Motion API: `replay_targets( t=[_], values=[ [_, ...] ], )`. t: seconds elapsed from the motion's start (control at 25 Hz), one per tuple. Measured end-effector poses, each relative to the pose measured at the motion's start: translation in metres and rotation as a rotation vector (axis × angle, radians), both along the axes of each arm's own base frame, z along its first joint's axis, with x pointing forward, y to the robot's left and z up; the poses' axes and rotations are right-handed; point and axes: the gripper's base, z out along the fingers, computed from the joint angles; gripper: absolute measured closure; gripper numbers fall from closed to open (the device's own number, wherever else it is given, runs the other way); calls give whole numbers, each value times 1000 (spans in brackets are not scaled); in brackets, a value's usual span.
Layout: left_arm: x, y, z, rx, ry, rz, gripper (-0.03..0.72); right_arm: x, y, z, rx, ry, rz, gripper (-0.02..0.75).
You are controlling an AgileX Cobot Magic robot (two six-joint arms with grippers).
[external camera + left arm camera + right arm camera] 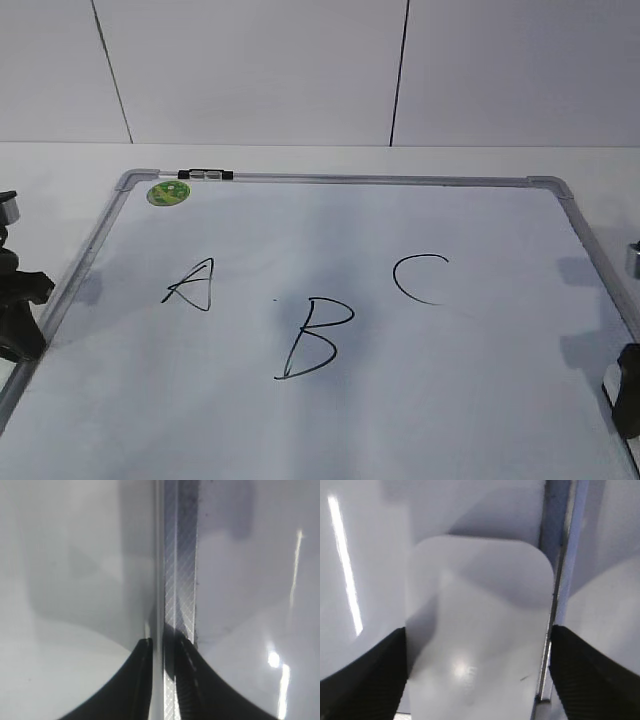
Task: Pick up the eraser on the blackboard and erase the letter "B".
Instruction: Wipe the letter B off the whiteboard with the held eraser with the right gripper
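My right pincer (477,680) wide, jaws flanking eraser (477,630) at blackboard (330,420) near-right edge, not clamped. My left pincer (162,650) narrow, astride left frame rail (177,580). Letter "B" (315,340) mid-board, unerased. Marker (205,175) on far rail.

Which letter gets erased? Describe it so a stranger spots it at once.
Start at the blackboard, the big white board in a silver frame. Three black handwritten letters run across it. The letter "B" is the middle one, sitting lowest and nearest the camera, slanted, with two loops, between the pointed "A" on the left and the open "C" on the right.
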Motion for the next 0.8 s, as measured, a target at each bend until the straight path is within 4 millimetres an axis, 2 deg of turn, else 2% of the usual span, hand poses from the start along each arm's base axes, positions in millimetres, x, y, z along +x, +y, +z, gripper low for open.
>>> replay_targets(
  t=[0.32, 0.4, 0.52, 0.8],
  values=[
    [0, 0, 0, 0, 0, 0, 566, 2, 0, -8, 0, 32, -4, 66],
    [0, 0, 0, 0, 0, 0, 566, 2, 0, -8, 1, 33, -8, 92],
    [0, 0, 0, 0, 0, 0, 565, 2, 1, -8, 9, 35, -19, 175],
    [0, 0, 0, 0, 0, 0, 565, 2, 2, -8, 20, 43, -26, 204]
  ],
)
